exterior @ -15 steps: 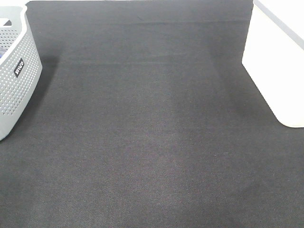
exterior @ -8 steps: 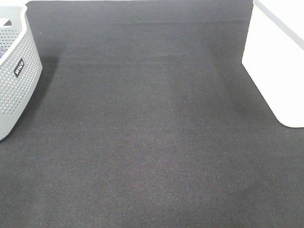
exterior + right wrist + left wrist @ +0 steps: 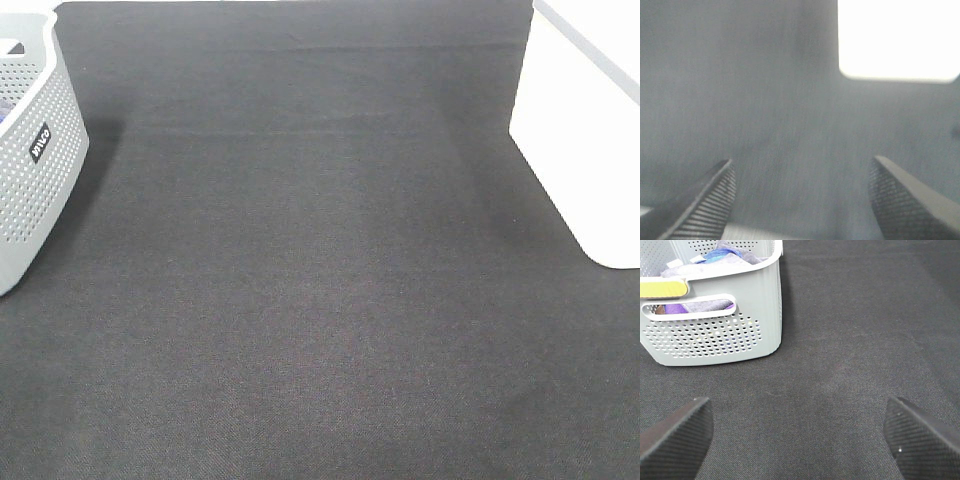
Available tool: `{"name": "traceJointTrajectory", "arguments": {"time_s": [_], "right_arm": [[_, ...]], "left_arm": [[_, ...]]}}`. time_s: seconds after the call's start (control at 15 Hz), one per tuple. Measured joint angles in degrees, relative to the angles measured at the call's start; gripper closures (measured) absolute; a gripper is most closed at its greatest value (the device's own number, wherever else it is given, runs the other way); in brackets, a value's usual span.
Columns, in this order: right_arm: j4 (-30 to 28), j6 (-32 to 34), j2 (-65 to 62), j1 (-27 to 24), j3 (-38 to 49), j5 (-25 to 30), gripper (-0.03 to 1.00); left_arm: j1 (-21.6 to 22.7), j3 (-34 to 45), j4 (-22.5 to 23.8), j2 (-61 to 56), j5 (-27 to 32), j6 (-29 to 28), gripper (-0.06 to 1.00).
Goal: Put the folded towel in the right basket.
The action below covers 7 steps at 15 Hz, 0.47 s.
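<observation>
Since both the left gripper [image 3: 797, 432] and right gripper [image 3: 802, 197] hang spread and empty, and no folded towel lies on the dark cloth [image 3: 320, 300], a grab could pull the wrong piece from the grey basket [image 3: 35, 160] at the frame's upper left.

Cut off at the overhead view's edges: grey perforated basket [image 3: 30, 150] and white basket [image 3: 585, 130]. Clothes [image 3: 715, 260] half hidden behind the basket wall. Blurred throughout: right wrist view. Both tools' fingers [image 3: 675, 437] cropped.

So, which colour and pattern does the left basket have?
The left basket is light grey, its walls perforated with rows of small round holes; the left wrist view shows it best.
</observation>
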Motion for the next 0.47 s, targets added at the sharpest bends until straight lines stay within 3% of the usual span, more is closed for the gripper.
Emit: {"name": "traceJointTrajectory", "arguments": {"time_s": [0.47], "right_arm": [[0.1,-0.1,-1.1,0.0,1.1,-2.0,0.27]], "left_arm": [[0.0,0.0,0.0,0.0,0.0,0.0,0.07]]}}
